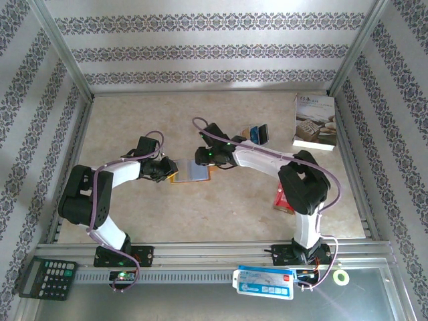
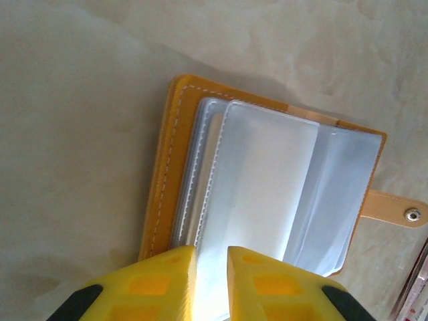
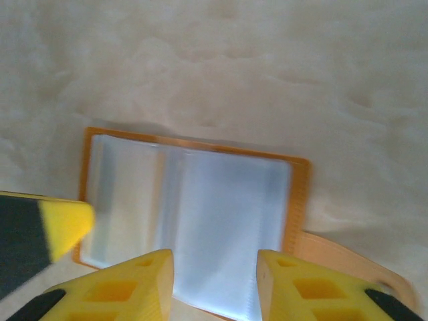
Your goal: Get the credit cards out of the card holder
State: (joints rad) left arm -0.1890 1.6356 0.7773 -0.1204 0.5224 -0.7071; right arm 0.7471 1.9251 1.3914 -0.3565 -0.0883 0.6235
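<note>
The orange-tan card holder (image 1: pixel 189 171) lies open on the table, its clear plastic sleeves (image 2: pixel 267 180) facing up and its snap tab (image 2: pixel 394 210) sticking out to one side. My left gripper (image 2: pixel 211 257) sits at the holder's left edge (image 1: pixel 167 170), its jaws nearly together with one raised sleeve running between them. Over the holder's right half (image 3: pixel 227 214), my right gripper (image 3: pixel 214 267) hovers open with nothing between its fingers. A left finger (image 3: pixel 40 227) shows at that view's left edge. Three credit cards (image 1: pixel 258 134) lie on the table behind the right arm.
A white book (image 1: pixel 314 122) lies at the back right. A small red object (image 1: pixel 283 200) sits by the right arm's elbow. On the front ledge are a calculator (image 1: pixel 47 277), a blue-and-white packet (image 1: pixel 264 281) and a tape roll (image 1: pixel 342 277).
</note>
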